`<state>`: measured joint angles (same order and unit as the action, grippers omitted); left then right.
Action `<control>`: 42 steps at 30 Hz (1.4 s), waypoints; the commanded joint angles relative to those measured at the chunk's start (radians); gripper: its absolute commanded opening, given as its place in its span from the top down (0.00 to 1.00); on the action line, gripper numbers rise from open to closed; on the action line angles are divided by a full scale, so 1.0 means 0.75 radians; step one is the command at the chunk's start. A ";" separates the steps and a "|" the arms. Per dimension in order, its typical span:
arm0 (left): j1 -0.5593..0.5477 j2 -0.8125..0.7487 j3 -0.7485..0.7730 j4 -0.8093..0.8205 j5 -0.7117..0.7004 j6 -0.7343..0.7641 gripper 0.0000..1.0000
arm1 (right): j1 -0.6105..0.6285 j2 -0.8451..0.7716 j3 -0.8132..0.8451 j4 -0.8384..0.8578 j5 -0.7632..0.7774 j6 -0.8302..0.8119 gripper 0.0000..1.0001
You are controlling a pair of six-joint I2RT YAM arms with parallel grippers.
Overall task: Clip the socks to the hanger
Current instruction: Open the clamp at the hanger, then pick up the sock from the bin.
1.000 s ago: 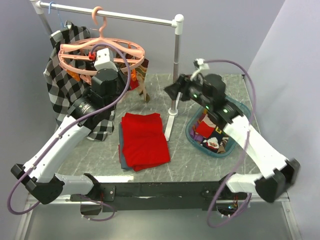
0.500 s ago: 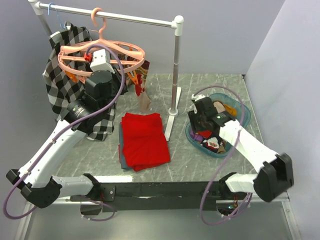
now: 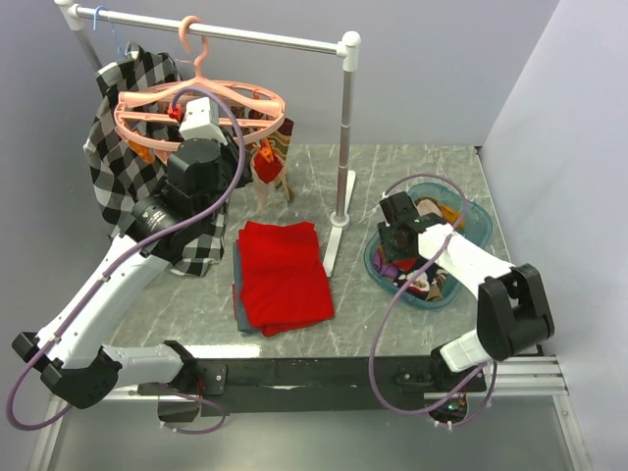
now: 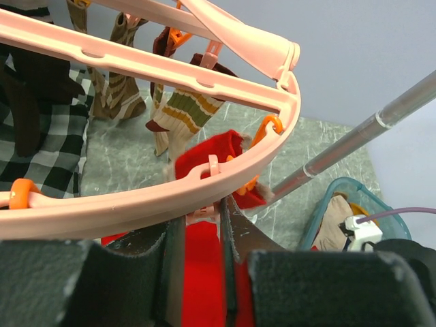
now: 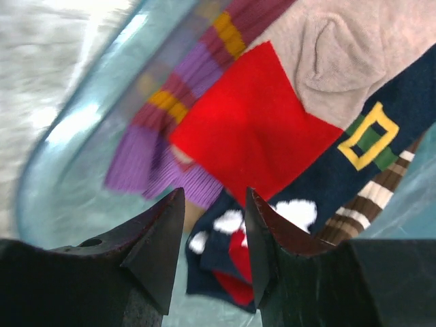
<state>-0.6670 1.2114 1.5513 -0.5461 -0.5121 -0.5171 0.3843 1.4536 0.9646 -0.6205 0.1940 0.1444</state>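
Observation:
The salmon-pink hanger (image 3: pixel 196 103) hangs by its hook from the white rail, and several socks (image 3: pixel 270 157) are clipped under it. In the left wrist view its ring (image 4: pixel 136 65) crosses the frame, with a striped brown and cream sock (image 4: pixel 187 109) and a red sock (image 4: pixel 208 153) dangling. My left gripper (image 4: pixel 202 211) is shut on a pink clip just below the ring. My right gripper (image 5: pixel 214 194) stands open low in the basket (image 3: pixel 471 211), a navy sock (image 5: pixel 231 252) between its fingers. A red sock (image 5: pixel 252 129), a purple striped sock (image 5: pixel 163 136) and a beige sock (image 5: pixel 340 61) lie beside it.
A folded red cloth (image 3: pixel 283 275) lies mid-table. A black-and-white checked shirt (image 3: pixel 123 167) hangs at the left of the rail. The stand's white upright (image 3: pixel 345 128) rises between the hanger and the basket. The basket's teal wall (image 5: pixel 68 157) curves left of my right fingers.
My right arm has come down from mid-air into the basket and its jaws have narrowed. My left arm has edged left at the hanger. The hung socks have swung a little.

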 commanded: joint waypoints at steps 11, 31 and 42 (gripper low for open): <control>0.002 -0.022 0.042 -0.029 -0.004 0.031 0.97 | -0.101 0.207 -0.038 0.163 -0.011 0.010 0.92; 0.002 -0.071 0.038 -0.053 -0.004 0.015 0.96 | -0.101 -0.328 -0.012 -0.005 -0.173 0.153 1.00; 0.000 -0.102 -0.001 -0.055 0.045 -0.018 0.96 | -0.132 -0.171 -0.028 0.085 -0.071 0.147 0.68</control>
<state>-0.6666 1.1683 1.5505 -0.5968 -0.5087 -0.5175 0.2962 1.2625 0.9108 -0.5838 0.0399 0.2714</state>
